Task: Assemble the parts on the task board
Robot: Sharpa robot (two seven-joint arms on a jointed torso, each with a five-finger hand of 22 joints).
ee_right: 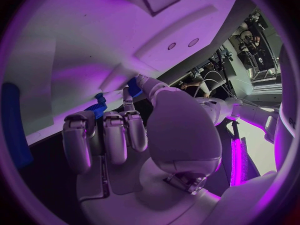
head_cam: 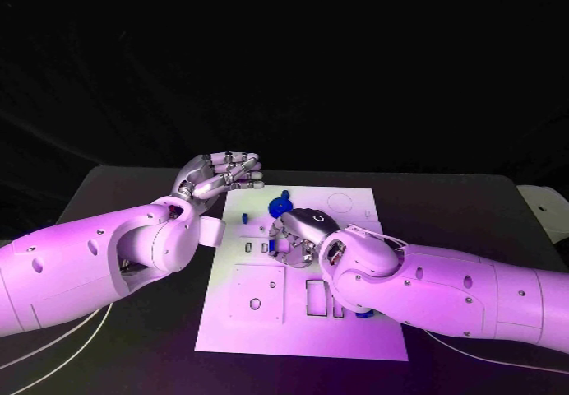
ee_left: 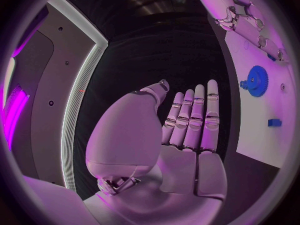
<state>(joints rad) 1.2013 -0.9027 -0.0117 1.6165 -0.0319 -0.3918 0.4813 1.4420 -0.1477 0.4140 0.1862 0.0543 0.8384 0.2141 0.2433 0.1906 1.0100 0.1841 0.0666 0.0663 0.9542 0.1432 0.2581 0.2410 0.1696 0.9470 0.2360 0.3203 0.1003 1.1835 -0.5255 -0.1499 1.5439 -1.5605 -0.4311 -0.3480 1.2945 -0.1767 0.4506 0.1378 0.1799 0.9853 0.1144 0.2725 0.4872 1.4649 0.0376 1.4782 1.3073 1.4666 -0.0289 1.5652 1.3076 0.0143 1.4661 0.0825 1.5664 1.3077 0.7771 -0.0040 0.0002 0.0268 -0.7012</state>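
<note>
White task board [head_cam: 238,329]; blue gear [head_cam: 279,204] and small blue parts [head_cam: 246,218]; black tabletop [head_cam: 118,189]; white arms, silver fingers [head_cam: 238,169].

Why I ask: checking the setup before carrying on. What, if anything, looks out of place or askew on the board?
One blue part lies at the task board's right edge beside the right arm, apart from the blue gear and small pieces near the top. Nothing looks spilled or damaged.
</note>
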